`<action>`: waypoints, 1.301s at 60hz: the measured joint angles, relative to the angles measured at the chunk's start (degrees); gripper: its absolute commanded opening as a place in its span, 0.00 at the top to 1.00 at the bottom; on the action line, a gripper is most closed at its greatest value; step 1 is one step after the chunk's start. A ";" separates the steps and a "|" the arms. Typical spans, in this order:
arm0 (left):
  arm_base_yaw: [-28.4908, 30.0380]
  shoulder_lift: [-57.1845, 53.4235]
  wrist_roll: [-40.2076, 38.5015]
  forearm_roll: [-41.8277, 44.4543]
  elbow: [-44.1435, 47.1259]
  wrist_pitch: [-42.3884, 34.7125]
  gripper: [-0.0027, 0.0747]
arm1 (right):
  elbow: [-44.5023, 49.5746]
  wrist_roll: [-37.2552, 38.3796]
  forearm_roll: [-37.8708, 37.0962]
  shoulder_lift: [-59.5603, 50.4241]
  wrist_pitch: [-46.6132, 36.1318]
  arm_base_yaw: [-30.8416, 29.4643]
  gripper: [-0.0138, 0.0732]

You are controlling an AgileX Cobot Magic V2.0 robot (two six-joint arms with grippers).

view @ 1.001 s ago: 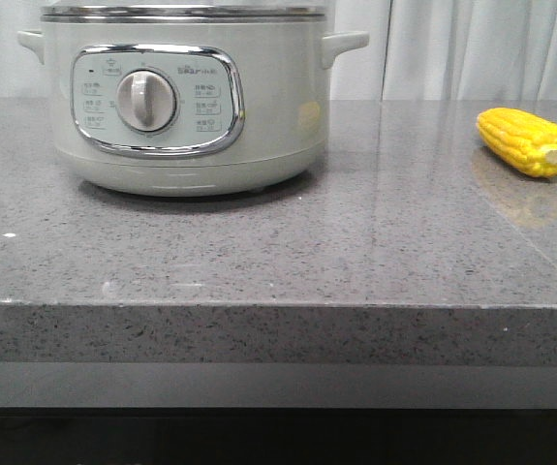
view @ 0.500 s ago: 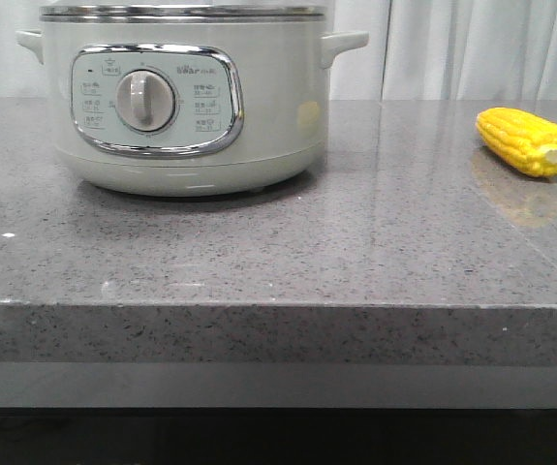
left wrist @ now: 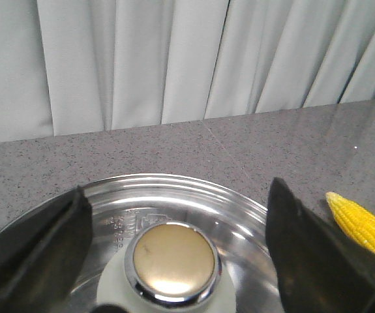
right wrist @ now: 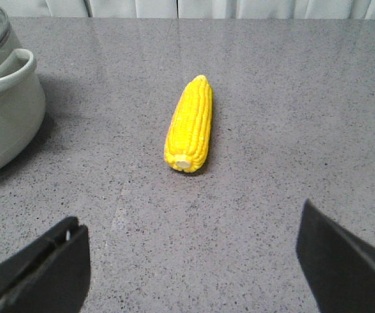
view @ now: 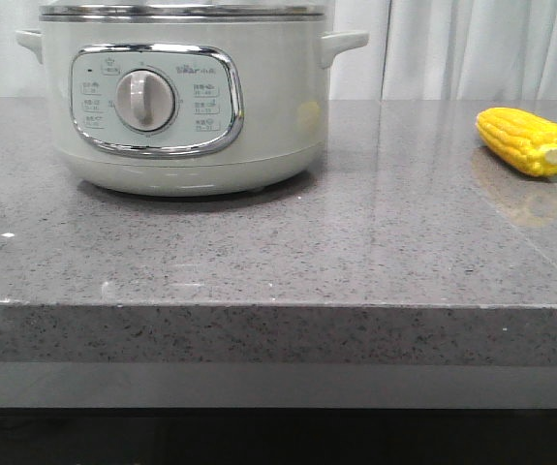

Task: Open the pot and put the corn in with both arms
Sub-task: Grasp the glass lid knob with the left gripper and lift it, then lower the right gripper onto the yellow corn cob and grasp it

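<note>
Saw neither arm from the front; pot (view: 183, 97) cut off above its rim there. Hung left gripper (left wrist: 174, 251) spread wide above the lid (left wrist: 239, 215), fingers (left wrist: 40, 244) flanking the knob (left wrist: 173, 261) without touching. Held right gripper (right wrist: 194, 261) wide open short of the corn (right wrist: 190, 124). Lay on the counter (view: 278, 252), well right of the pot, stub end toward the right gripper.
</note>
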 measured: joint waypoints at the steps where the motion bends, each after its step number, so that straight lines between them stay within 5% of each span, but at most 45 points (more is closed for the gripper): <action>1: 0.00 0.37 0.00 0.00 -0.23 0.00 0.26 | 0.00 0.00 0.00 0.00 0.00 0.00 0.09; 22: 0.00 6.48 0.00 -0.05 -1.29 -1.72 0.27 | 0.00 0.00 0.00 0.00 0.00 0.00 0.09; 44: 0.00 6.86 0.00 -0.28 -1.41 -2.59 0.67 | 0.00 0.00 0.00 0.00 0.00 0.00 0.09; 78: -0.68 3.44 0.00 -0.28 -9.72 7.91 0.68 | 0.00 0.00 0.00 0.00 0.00 0.00 0.09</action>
